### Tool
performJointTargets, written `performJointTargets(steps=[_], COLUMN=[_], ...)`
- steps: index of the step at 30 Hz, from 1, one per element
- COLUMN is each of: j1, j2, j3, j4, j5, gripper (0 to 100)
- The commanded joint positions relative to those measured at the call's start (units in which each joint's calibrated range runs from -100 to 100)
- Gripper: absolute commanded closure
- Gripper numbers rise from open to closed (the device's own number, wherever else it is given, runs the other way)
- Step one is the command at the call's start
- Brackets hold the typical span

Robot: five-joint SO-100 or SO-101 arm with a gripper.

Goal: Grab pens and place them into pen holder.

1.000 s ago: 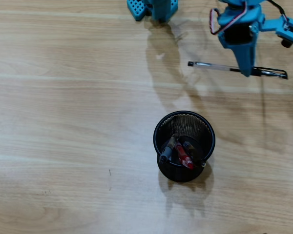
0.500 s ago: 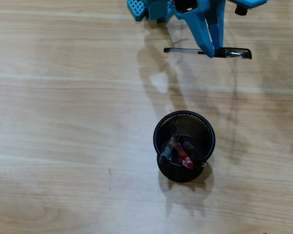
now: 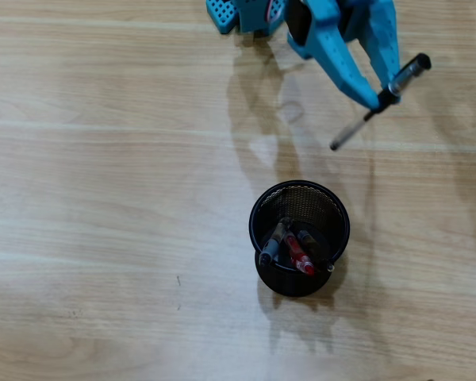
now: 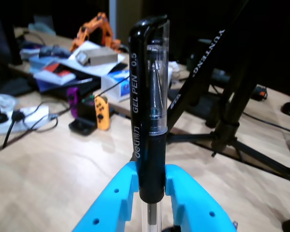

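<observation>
Up near the top edge of the overhead view, at about one o'clock from the pen holder [image 3: 299, 237], the blue gripper [image 3: 383, 98] is clamped on the clear pen with the black cap [image 3: 378, 103], lifted clear of the wooden table [image 3: 103, 198]. The wrist view confirms the grip: both blue fingers [image 4: 191, 203] press against the pen's black grip section [image 4: 150, 145], the capped end standing up away from the camera and the clear barrel passing down between them. From above, the pen's long axis runs diagonally, capped end toward two o'clock and the other end toward eight o'clock, so the lower end already points roughly at the cup. The holder lies at about seven o'clock from the gripper, well apart from it, with bare table between. It stands upright, and three pens [image 3: 289, 246] lean inside against its mesh wall, leaving the side of the opening toward twelve o'clock free. The arm reaches out from its base [image 3: 246, 12] at the top of the view, with the fingers angled down and toward four o'clock. The carry to the cup seems to be under way; judging by the tilt, the coming move calls for travel toward seven o'clock until the pen's lower end hangs over the rim, then a steeper tilt so the pen drops in rather than catching the rim.
</observation>
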Motion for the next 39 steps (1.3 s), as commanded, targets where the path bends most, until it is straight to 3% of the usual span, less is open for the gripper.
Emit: performJointTargets(steps=[1, 4, 18, 25, 35, 39], j1=[2.45, 4.74, 10.86, 9.77, 9.49, 10.04], j2=[5.4, 9.47, 16.1, 15.59, 11.26, 5.74], j3=[-0.86, -0.95, -0.32, 1.59, 2.4, 6.92], j4=[-11.75, -15.94, -16.49, -16.49, -15.58, -15.58], j5=[-1.09, -1.09, -3.5, -5.48, -4.86, -1.61], gripper=[98, 98, 97, 88, 89, 98])
